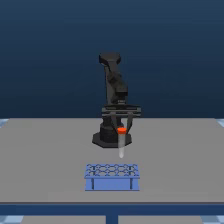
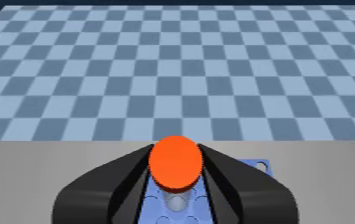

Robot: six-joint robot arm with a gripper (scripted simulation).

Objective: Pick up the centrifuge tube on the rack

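Fingers [image 2: 236,180] sit narrow, one each side of the centrifuge tube [image 1: 121,142], pinching it just under the orange-red cap. In the wrist view the cap fills the gap btw the two dark finger blocks, w/ the pale tube body dropping away below it. So the gripper [image 1: 121,126] is clamped on the tube, not wide.

Tube hangs upright, clear of the rack [image 1: 111,176]: its lower tip shows above the rack's hole grid w/ grey table [image 1: 45,160] visible btw them. It's roughly over the rack's right part in the exterior view, a bit farther back. Whether it's fully above its old hole I can't tell from here.

Handling, my read: tube looks very light, thin, stiff plastic, smooth wall, so prob slippery. Cap is wider than the body, which makes a natural stop. Hold right under the cap looks the sensible spot; if it slips, the cap rim should catch on the fingers. Squeezing lower on the tapered end would likely let it pivot or squirt out. Not fragile-looking, but a thin wall doesn't want hard force.

Outward: dark arm stands behind, base on the table far of the rack, wrist bar level above the cap. Rack is light blue, thin legs, near edge of table. Checkered floor beyond.
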